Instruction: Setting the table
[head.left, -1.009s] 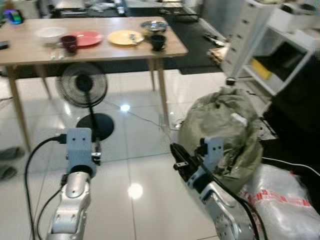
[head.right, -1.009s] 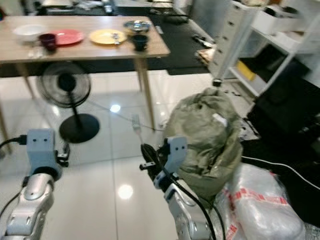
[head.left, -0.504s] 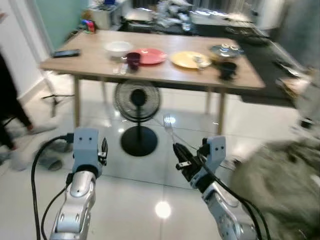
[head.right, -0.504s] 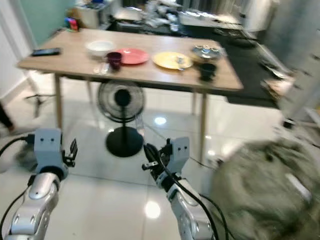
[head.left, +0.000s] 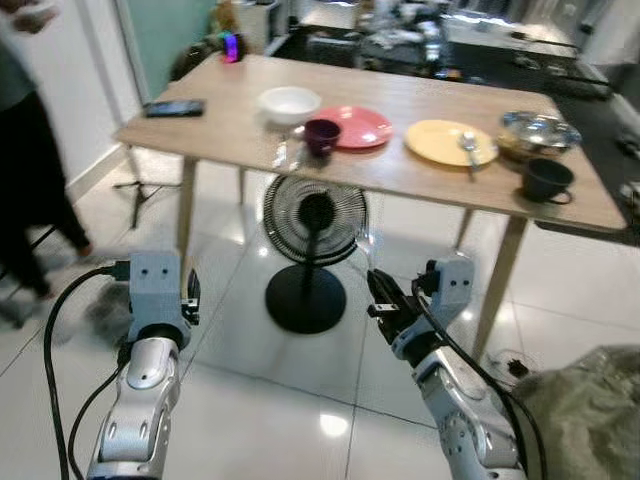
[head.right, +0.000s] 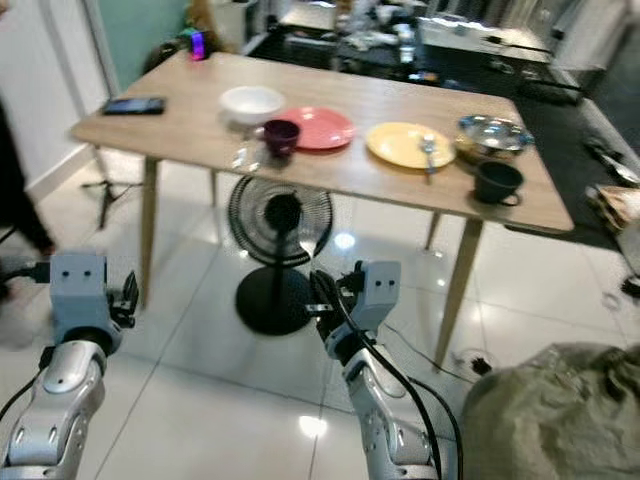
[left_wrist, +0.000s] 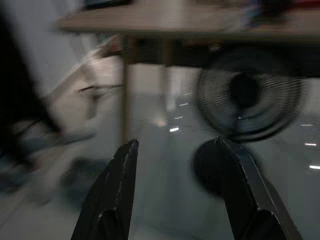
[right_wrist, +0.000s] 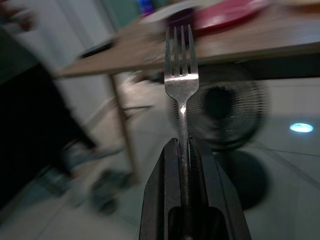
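Note:
A wooden table (head.left: 240, 140) stands ahead of me. On it are a white bowl (head.left: 290, 100), a dark cup (head.left: 322, 132), a pink plate (head.left: 360, 126), a yellow plate (head.left: 448, 143) with a spoon (head.left: 468, 143), a metal bowl (head.left: 540, 128) and a black cup (head.left: 548, 179). My right gripper (right_wrist: 182, 145) is shut on the handle of a silver fork (right_wrist: 181, 75), tines pointing toward the table, held low in front of the table over the floor. My left gripper (left_wrist: 175, 147) is open and holds nothing, at about the same height.
A black floor fan (head.left: 315, 215) stands under the table, straight ahead. A person in dark clothes (head.left: 30, 160) is at the left by the wall. A phone (head.left: 173, 107) lies at the table's left end. A green bag (head.left: 590, 410) sits at lower right on the glossy tile floor.
The whole picture has swung left, so the table now sits nearer and central and the green bag has slid to the lower right. A person has come into view. The fork stays gripped.

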